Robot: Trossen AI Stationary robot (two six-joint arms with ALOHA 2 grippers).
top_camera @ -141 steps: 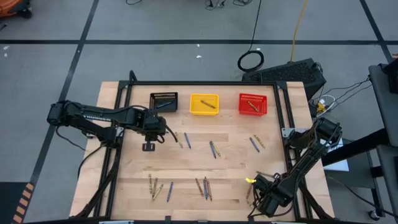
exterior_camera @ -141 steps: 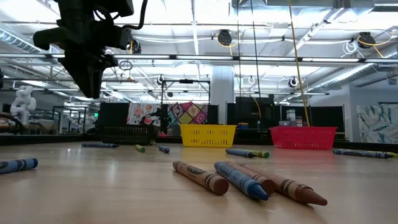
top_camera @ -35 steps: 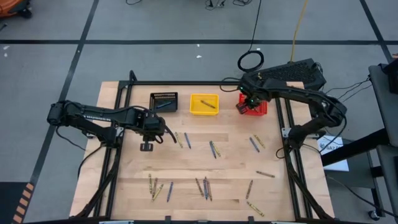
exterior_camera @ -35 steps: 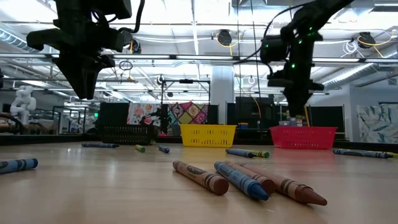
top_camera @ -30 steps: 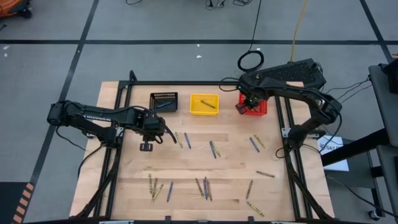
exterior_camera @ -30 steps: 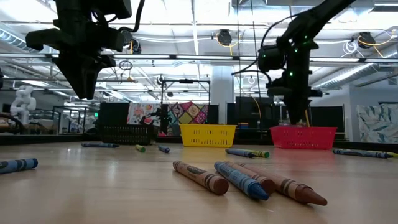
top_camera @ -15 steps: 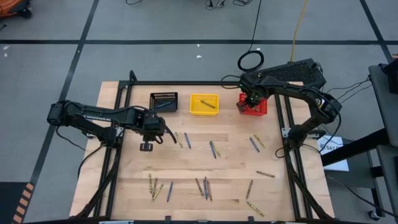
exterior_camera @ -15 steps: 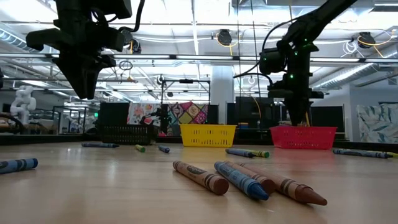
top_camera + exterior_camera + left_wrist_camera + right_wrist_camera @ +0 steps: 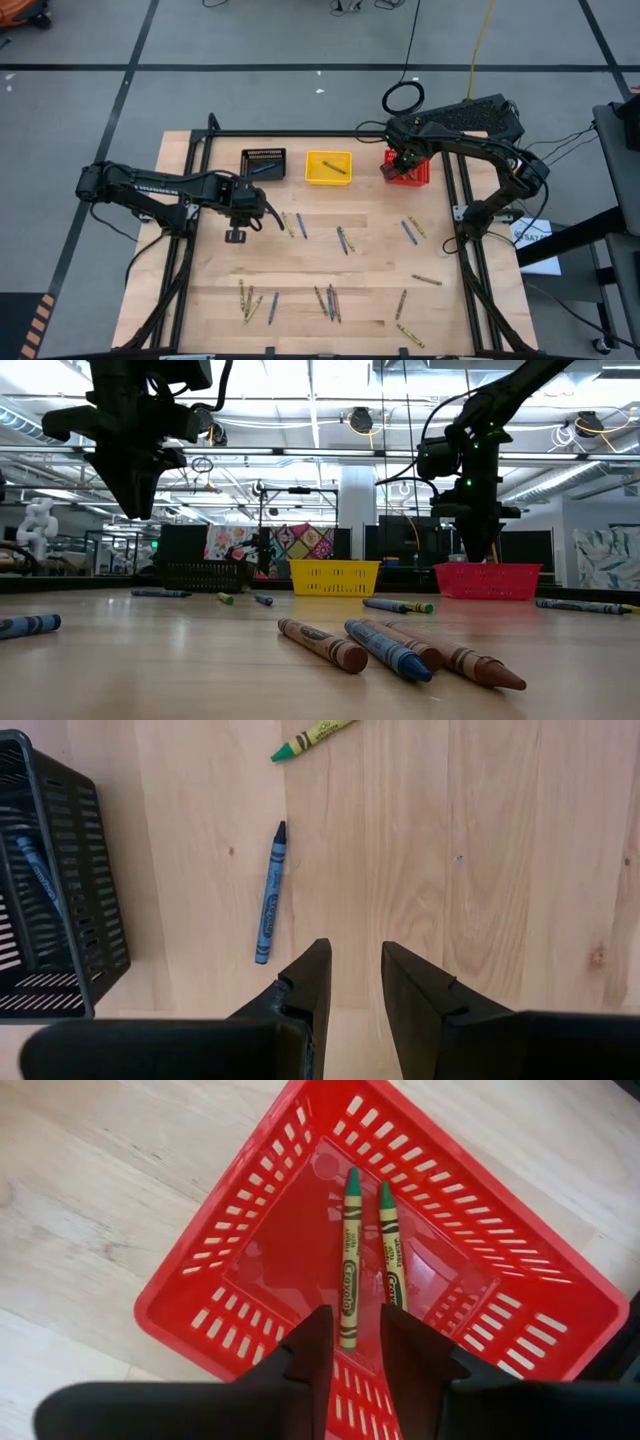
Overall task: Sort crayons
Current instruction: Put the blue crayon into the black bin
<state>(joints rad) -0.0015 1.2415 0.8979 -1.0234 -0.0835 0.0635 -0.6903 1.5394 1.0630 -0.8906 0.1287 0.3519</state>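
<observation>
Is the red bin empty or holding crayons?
Holding crayons: two green-tipped crayons lie side by side on the red bin floor.

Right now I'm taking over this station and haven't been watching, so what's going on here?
Two dark arms are sorting crayons into small plastic baskets. The right gripper hangs over the red plastic basket, fingers parted and empty, with two green-tipped yellow-olive crayons lying inside. The left gripper waits open beside the black plastic basket, above a loose blue crayon. Many crayons remain scattered on the wooden table.
</observation>
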